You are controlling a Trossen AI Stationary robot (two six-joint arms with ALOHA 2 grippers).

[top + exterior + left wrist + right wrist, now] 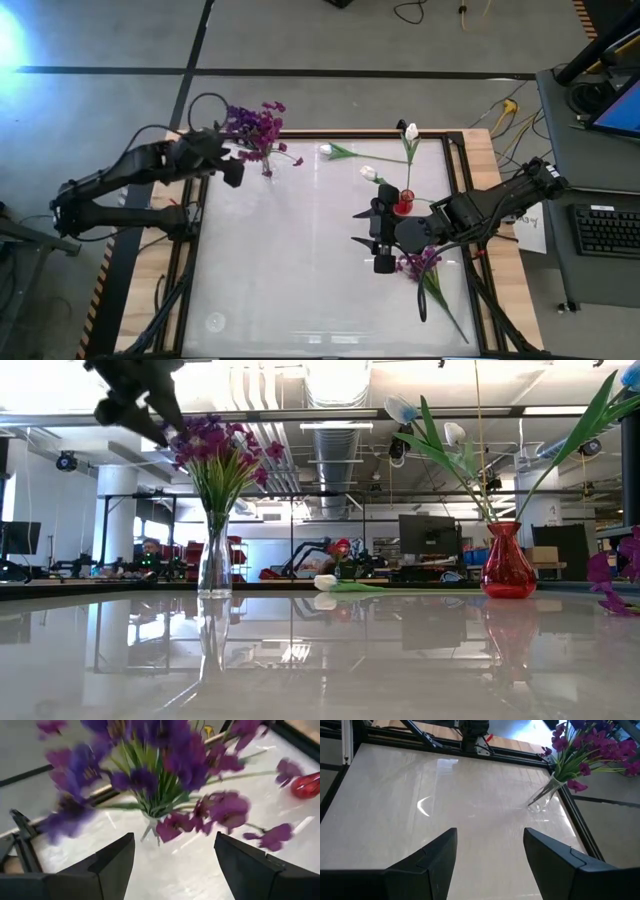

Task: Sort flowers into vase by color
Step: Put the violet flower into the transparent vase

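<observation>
Seen from above, the right claw [362,228] hovers with fingers spread wide and empty beside the red vase [403,204], a purple stem [422,266] lying at the desk's right edge. Level view: one white tulip [327,582] lies mid-desk, light and floppy, best pinched at its thin stem. Wrist views: the left claw [174,865] gapes empty over purple blossoms [165,770] in the clear vase [542,796].

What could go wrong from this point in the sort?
The left gripper, open, hangs close over the purple flowers in the tall clear vase; a stray move might tip it. The right gripper, open and empty, sits beside the red vase holding white tulips, and could bump it while reaching the purple stem lying nearby. One white tulip lies loose on the table.
</observation>
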